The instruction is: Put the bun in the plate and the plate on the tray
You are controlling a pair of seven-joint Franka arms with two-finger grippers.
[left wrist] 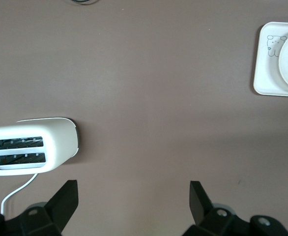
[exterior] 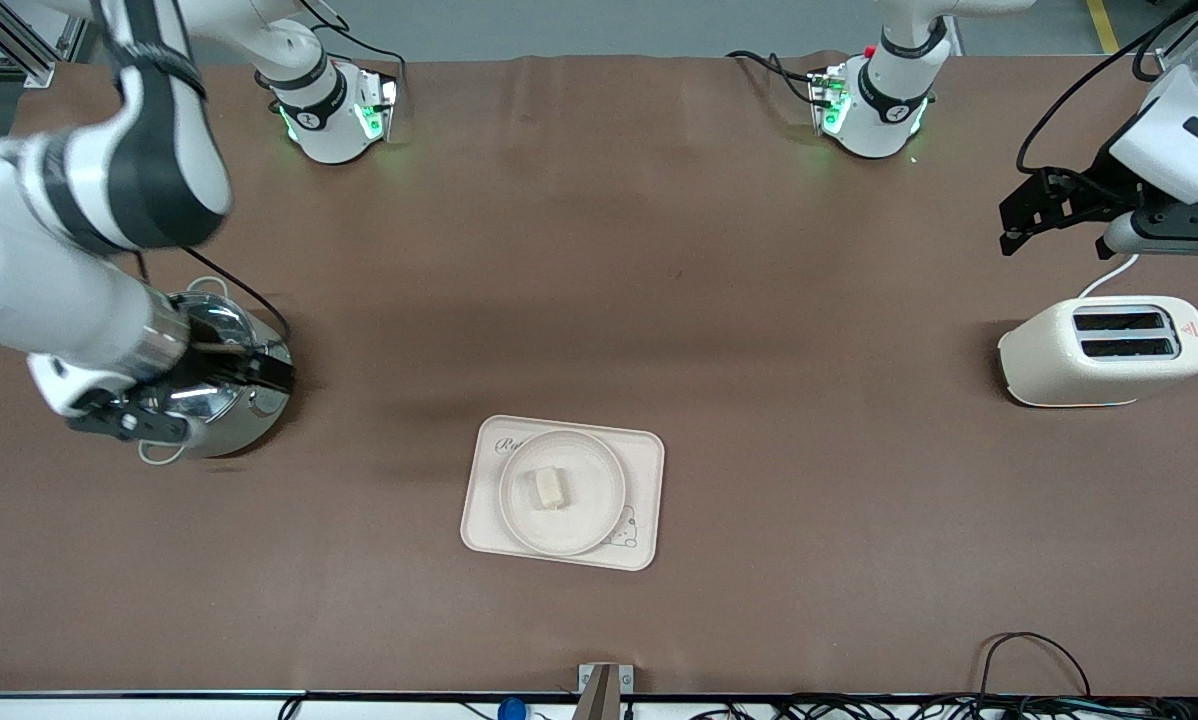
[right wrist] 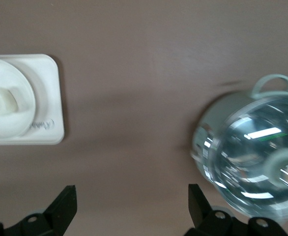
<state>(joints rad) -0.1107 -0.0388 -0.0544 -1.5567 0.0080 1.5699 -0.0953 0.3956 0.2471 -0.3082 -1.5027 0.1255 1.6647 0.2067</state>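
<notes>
On the tray [exterior: 562,492] near the table's front edge sits the plate [exterior: 562,491] with the bun [exterior: 549,488]; it looks done. The right gripper [right wrist: 131,209], fingers apart, hangs over the shiny pot [exterior: 221,385]; the left gripper [left wrist: 133,204], fingers apart, hangs near the toaster [exterior: 1105,350].

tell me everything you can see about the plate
The plate is round, shallow and plain cream-white, with a raised rim and a smooth, matte look. It lies flat and upright on the tray, inside its edges and covering part of the rabbit drawing and the script. The bun rests near its middle. Nothing else touches it; neither end effector is near it.
</notes>
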